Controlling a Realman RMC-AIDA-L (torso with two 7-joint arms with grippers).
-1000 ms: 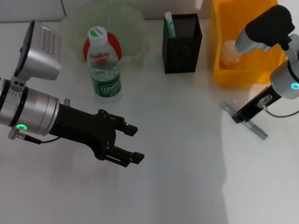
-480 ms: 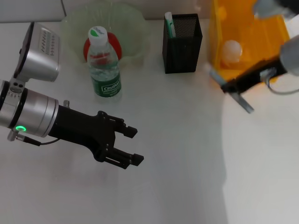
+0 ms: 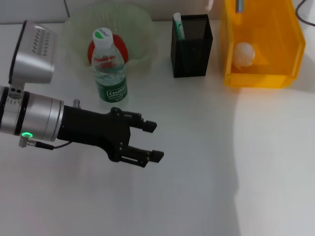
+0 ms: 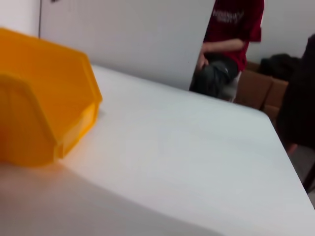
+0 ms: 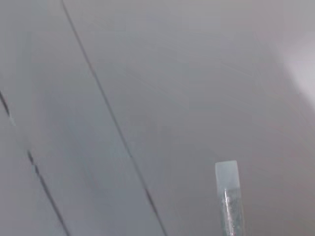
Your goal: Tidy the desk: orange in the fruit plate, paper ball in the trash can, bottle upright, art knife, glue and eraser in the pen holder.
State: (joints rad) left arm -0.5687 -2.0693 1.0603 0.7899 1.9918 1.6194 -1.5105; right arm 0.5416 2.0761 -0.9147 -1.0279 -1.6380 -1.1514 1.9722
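My left gripper hovers open over the bare table, in front of the upright bottle. A red-orange round fruit, the orange, lies in the green fruit plate behind the bottle. The black mesh pen holder holds a white and green stick. The paper ball rests in the yellow trash can. In the right wrist view the art knife sticks out in mid-air, so my right gripper is holding it. Its grey tip shows at the head view's top edge. The eraser is out of view.
The left wrist view shows the yellow trash can, the white table running to its far edge, and a person in a red shirt beyond it. The right wrist view faces a grey panelled wall.
My right arm has risen from the table's right side with the art knife and left the head view. The left gripper has shifted slightly to the right, still open.
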